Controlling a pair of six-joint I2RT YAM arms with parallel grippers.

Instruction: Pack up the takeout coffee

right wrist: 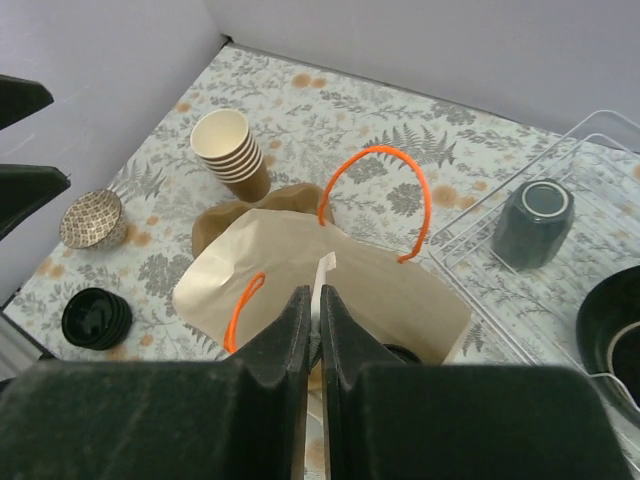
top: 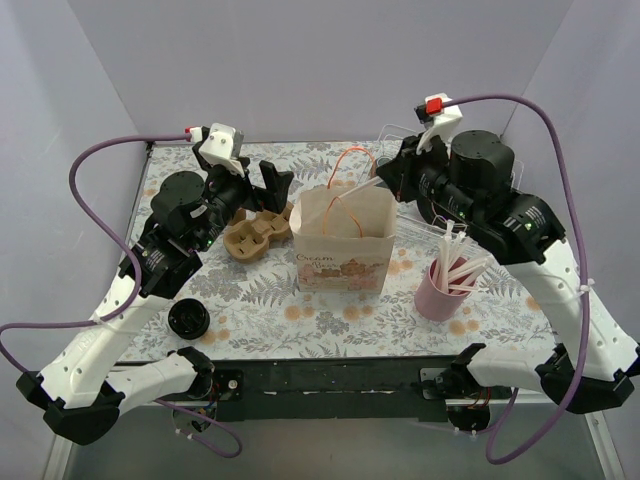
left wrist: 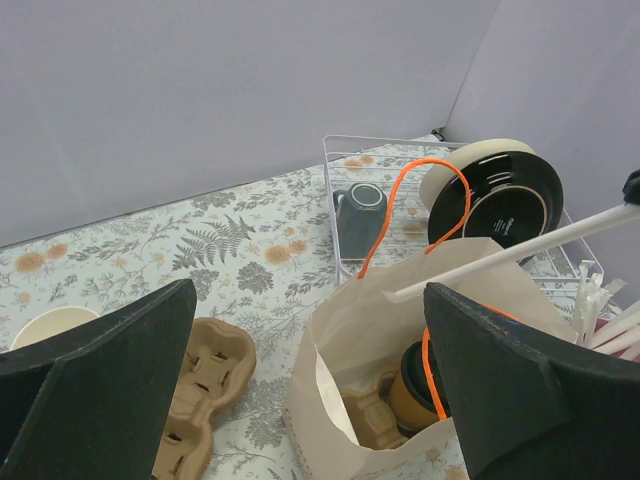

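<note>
**Centre.** A kraft-brown paper bag with orange cord handles stands upright and open on the fern-printed counter. From the left wrist view I see the takeout coffee, a small kraft-brown paper cup with a round black plastic lid, upright at the bottom of the bag. It touches a moulded pulp cup carrier; I cannot tell whether it is seated in it.

**Jaws.** My right jaws are closed on a thin white straw that slants down to the bag's mouth. My left jaws are spread wide to the left of the bag and grip nothing.

**Surroundings.** A second ribbed pulp carrier lies just left of the bag. A pink cup to the right holds white straws. A wire rack behind holds a grey glazed mug, base showing, and a glossy black plate on edge. A nested stack of lidless cream-and-tan paper cups stands beyond the bag.
</note>
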